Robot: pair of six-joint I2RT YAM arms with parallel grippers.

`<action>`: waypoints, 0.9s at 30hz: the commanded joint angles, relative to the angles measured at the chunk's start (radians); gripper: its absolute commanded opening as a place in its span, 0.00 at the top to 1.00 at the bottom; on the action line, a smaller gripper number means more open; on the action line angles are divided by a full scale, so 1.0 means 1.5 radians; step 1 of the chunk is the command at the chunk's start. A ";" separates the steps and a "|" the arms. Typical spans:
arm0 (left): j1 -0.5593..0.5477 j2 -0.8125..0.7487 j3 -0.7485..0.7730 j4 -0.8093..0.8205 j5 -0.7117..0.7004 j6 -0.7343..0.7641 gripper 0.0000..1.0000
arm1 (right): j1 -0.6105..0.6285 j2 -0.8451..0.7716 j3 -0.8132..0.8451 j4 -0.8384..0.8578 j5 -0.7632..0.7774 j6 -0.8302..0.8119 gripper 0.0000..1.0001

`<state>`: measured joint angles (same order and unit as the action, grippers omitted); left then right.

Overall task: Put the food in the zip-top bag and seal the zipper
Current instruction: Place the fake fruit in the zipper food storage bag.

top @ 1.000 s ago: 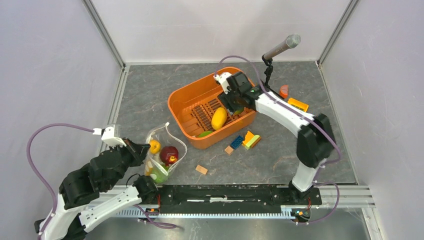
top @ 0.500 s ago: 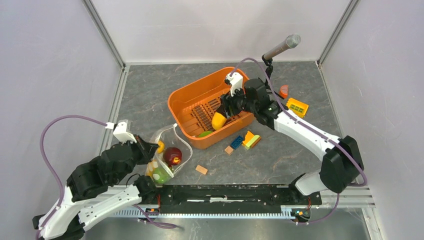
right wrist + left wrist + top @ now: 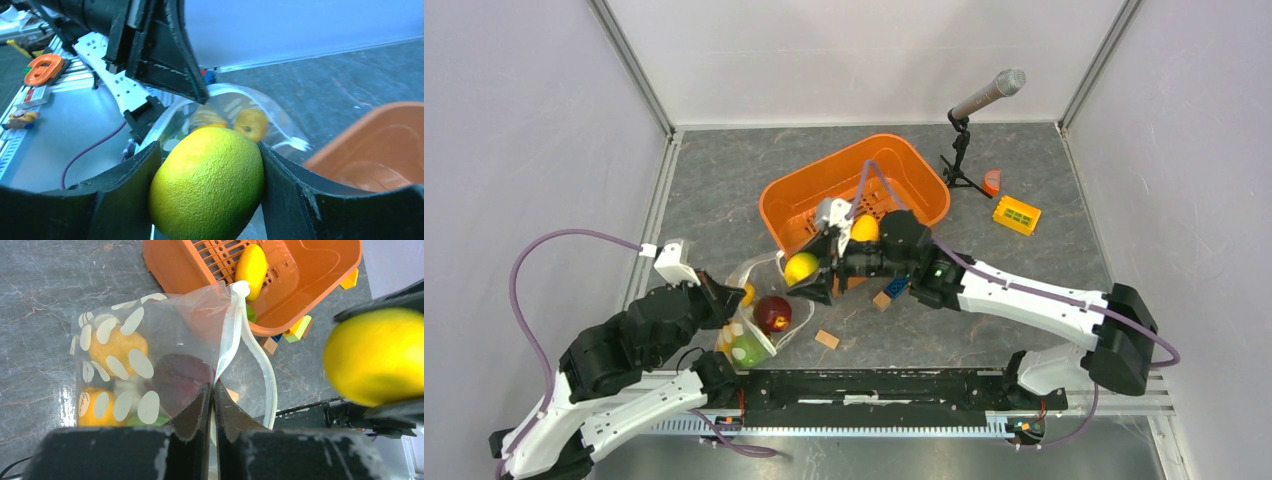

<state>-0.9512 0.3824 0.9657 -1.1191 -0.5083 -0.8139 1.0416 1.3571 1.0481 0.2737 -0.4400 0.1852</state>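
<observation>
The zip-top bag (image 3: 762, 290), clear with white dots, stands open at the front left. It holds a dark red piece (image 3: 772, 312), a green piece (image 3: 744, 350) and yellow-orange pieces (image 3: 117, 347). My left gripper (image 3: 729, 300) is shut on the bag's mouth edge, pinching the white zipper strip (image 3: 230, 335) at its fingertips (image 3: 206, 392). My right gripper (image 3: 807, 275) is shut on a yellow-green round fruit (image 3: 800, 266), held just above and right of the bag's mouth. The right wrist view shows the fruit (image 3: 210, 185) between both fingers, with the bag (image 3: 240, 107) beyond.
The orange basket (image 3: 824, 185) sits behind the bag with a yellow piece (image 3: 865, 229) and a green piece (image 3: 250, 314) inside. Building blocks (image 3: 894, 290) and a tan cube (image 3: 827, 340) lie nearby. A microphone (image 3: 984, 95) and a yellow block (image 3: 1016, 215) stand at the back right.
My right arm has swung from the basket to the left and nearer, carrying the yellow-green fruit to the bag's mouth. My left gripper still holds the bag's edge.
</observation>
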 commanded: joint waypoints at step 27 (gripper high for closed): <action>-0.001 -0.108 0.009 0.014 -0.038 -0.028 0.91 | 0.161 0.194 0.219 -0.100 0.154 -0.143 0.14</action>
<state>-0.9512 0.2493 0.9600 -1.1221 -0.5129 -0.8158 1.2823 1.7370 1.4216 -0.0189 -0.1585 -0.0254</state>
